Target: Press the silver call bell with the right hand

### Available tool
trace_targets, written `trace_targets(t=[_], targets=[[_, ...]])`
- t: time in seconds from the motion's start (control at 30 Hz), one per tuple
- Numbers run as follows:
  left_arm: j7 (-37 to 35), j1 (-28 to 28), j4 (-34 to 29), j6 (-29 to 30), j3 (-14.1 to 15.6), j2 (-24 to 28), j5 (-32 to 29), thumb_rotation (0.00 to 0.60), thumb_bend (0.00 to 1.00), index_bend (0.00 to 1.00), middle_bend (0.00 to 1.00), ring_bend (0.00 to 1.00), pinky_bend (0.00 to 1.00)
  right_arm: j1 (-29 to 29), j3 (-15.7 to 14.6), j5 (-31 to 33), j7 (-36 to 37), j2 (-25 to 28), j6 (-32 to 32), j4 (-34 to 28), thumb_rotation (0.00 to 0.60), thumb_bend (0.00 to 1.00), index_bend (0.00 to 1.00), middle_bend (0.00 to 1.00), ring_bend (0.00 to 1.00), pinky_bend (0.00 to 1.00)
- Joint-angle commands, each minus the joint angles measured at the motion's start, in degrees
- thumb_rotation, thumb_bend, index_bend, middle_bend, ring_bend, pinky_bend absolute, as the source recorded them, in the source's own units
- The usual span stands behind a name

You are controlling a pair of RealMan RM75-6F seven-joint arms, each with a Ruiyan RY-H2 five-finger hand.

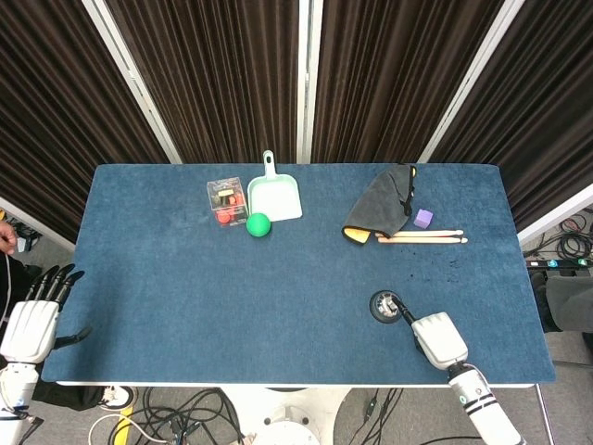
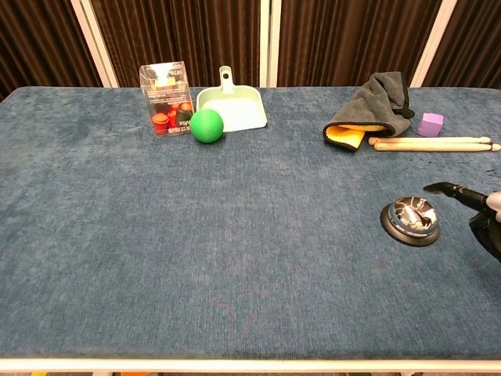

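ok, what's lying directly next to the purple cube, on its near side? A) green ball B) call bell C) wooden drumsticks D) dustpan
C: the wooden drumsticks lie along the near side of the purple cube, beside the grey cloth, while the other three sit elsewhere on the table.

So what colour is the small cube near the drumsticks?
Purple cube, clearest in the chest view.

Two robot hands in matching livery: the left hand (image 1: 33,320) and right hand (image 1: 438,338) each wear a smooth white shell over the back, with slim black fingers (image 1: 56,281). A white wrist with a dark ring trails the right hand.
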Motion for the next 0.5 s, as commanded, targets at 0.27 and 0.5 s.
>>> trace_targets(t=[0.27, 0.5], targets=[[-0.35, 0.05, 0.15, 0.06, -0.11, 0.33, -0.16, 0.6, 0.09, 0.14, 0.05, 0.0, 0.13, 0.88, 0.15, 2.07, -1.83, -1.33, -1.84, 0.45, 0.6, 1.0, 0.0, 0.89, 0.85, 0.77], [-0.47, 0.15, 0.14, 0.13, -0.11, 0.4, -0.22, 0.6, 0.09, 0.14, 0.05, 0.0, 0.13, 0.78, -0.47, 3.23, -3.05, -1.72, -2.56, 0.59, 0.6, 1.0, 0.0, 0.89, 0.85, 0.77]])
